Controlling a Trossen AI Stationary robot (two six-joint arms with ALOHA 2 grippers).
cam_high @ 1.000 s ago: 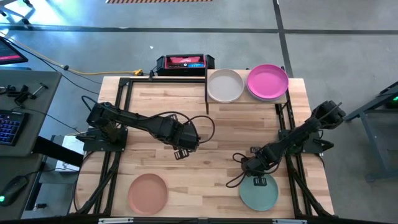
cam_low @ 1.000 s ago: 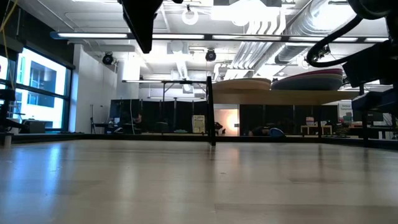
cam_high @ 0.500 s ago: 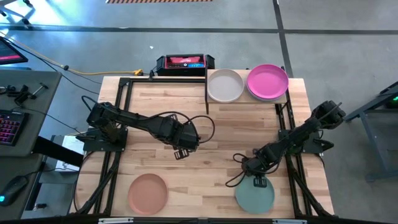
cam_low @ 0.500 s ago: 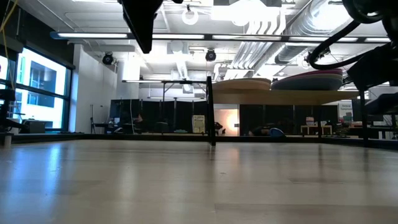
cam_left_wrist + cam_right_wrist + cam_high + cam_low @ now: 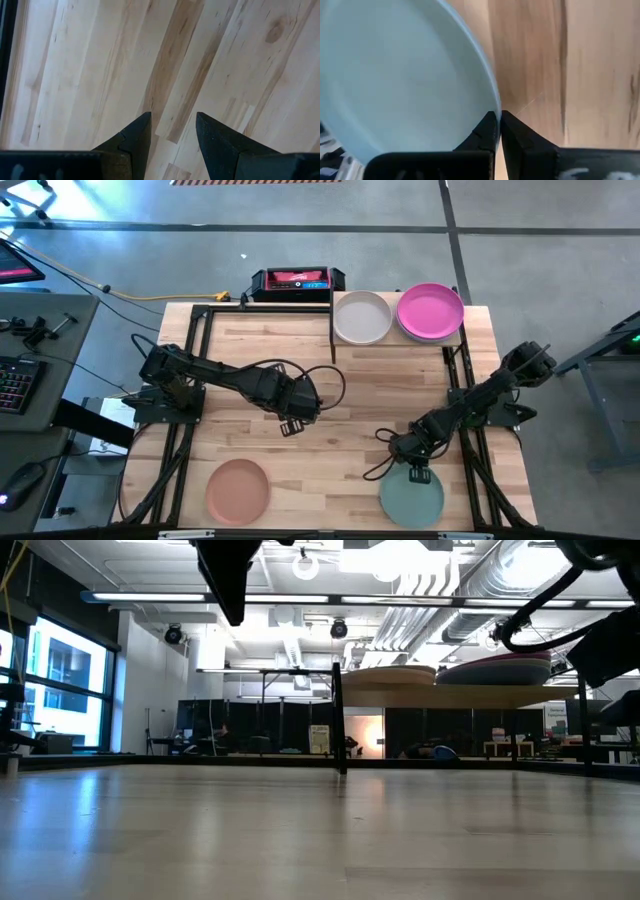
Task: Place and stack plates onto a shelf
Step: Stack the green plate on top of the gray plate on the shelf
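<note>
Fingers of the left gripper (image 5: 291, 423) are being held spread above bare tabletop (image 5: 360, 390) at centre frame. Lower right, the teal plate's (image 5: 412, 498) rim is being pinched between the right gripper's (image 5: 497, 131) closed fingers. Upper right, cream plate (image 5: 361, 317) and magenta plate (image 5: 430, 311) are being carried by the shelf (image 5: 396, 340), largely hidden beneath them.

You have a black and red case (image 5: 297, 281) sitting just past the table's (image 5: 300, 470) far edge, on the grey floor (image 5: 520, 240). A yellow plug (image 5: 222, 297) lies near its left end. Beyond the table's left edge you can see a keyboard (image 5: 14, 385) on a dark desk (image 5: 50, 350).
</note>
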